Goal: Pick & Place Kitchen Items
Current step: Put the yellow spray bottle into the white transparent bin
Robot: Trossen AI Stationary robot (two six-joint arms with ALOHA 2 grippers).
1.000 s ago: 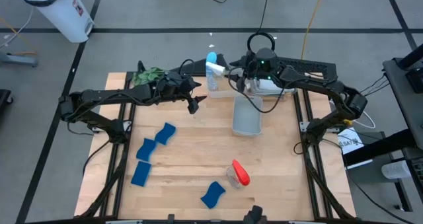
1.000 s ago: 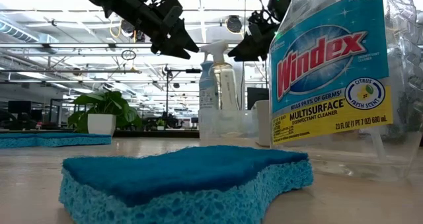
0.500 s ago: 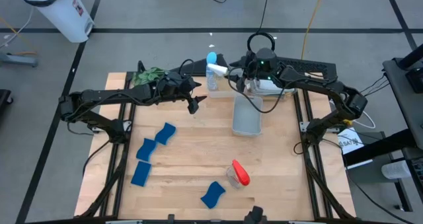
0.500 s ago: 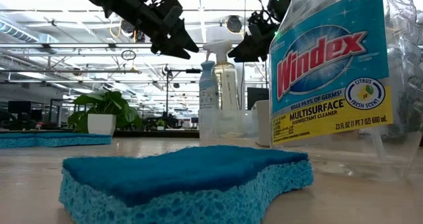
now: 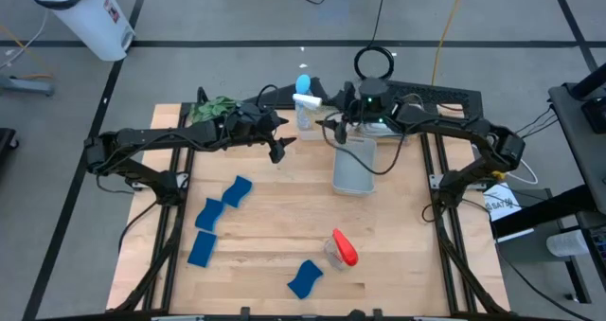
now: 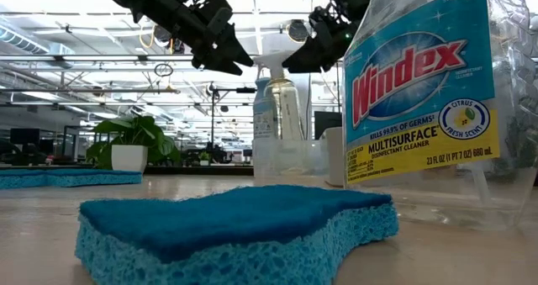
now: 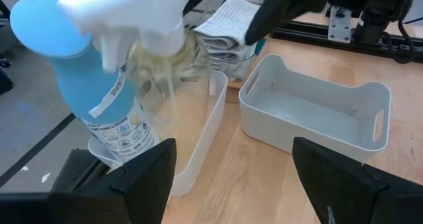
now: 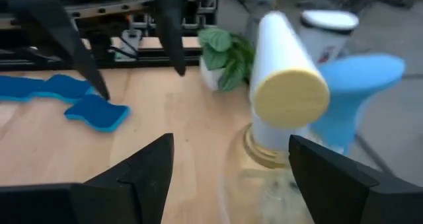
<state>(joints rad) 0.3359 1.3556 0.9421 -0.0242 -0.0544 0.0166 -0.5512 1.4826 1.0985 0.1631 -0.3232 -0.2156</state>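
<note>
my right gripper (image 5: 333, 124) has swung from behind the grey bin (image 5: 355, 165) toward the white-topped bottle (image 5: 307, 108), fingers spread wide and empty, so i judge a grasp is next. that bottle stands with the blue-topped bottle (image 7: 86, 92) in the clear bin (image 7: 198, 141) at the table's far edge. the grey bin holds nothing. my left gripper (image 5: 276, 147) hovers nearby, parted, holding nothing.

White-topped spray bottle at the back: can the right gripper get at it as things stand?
Probably yes. The right gripper is open and faces the white-topped spray bottle, whose nozzle shows between its fingers in the right wrist view. Only the blue-topped bottle crowds it from behind; the left gripper hangs off to the side.
</note>
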